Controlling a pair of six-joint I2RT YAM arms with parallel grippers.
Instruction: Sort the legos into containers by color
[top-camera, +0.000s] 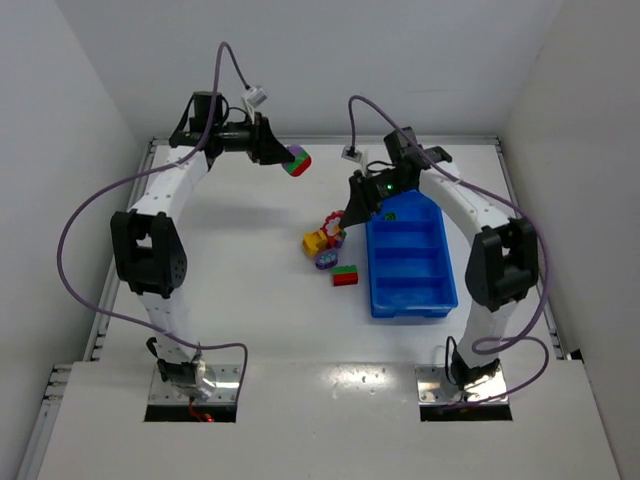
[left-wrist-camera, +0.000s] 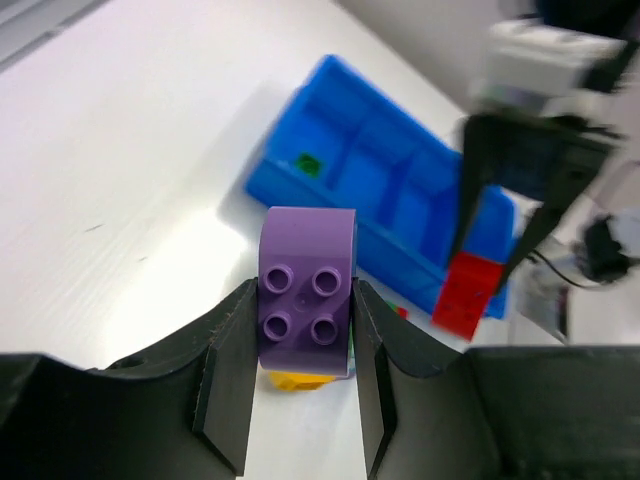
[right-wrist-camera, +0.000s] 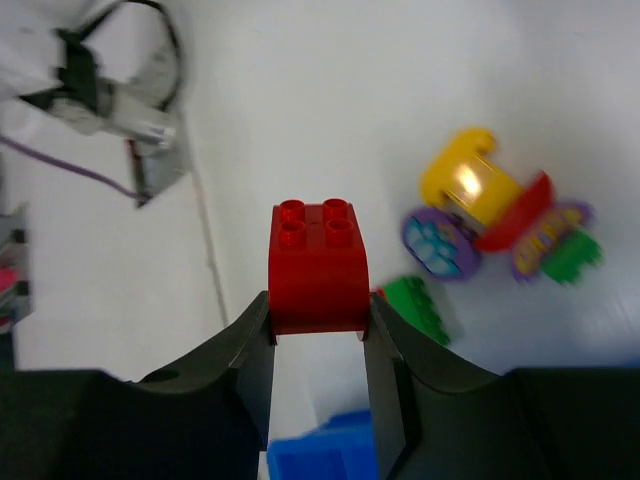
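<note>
White worktop (top-camera: 250, 310) carried everything. Left arm (top-camera: 150, 250) arched at 9 o'clock, right arm (top-camera: 500, 265) at 3 o'clock, purple cables (top-camera: 75, 250) looping off both. Blue tray (top-camera: 376, 285) lay lengthwise at 3 o'clock of worktop centre, just inside the right arm. Cross dividers split it into compartments, and a small green piece (top-camera: 390, 213) sat in the 12 o'clock one. The right arm's wrist hid part of the tray's far end.

Loose pile of legos (top-camera: 324, 241), in yellow, red, purple and green, lay on the worktop at 9 o'clock of the tray, near it but apart. Red-and-green brick (top-camera: 345, 275) lay at 5 o'clock of the pile, just beside the tray's left wall.

Left tool (left-wrist-camera: 305, 300) sat well apart at 11 o'clock of the pile, clamped tight on a purple brick (left-wrist-camera: 306, 265), studs facing the wrist camera. Top view showed green and red layers stacked with the purple.

Right tool (right-wrist-camera: 320, 312) hung at the tray's 11 o'clock corner, clamped on a red brick (right-wrist-camera: 318, 262), studs toward its camera. The pile lay at 8 o'clock of it in top view.
</note>
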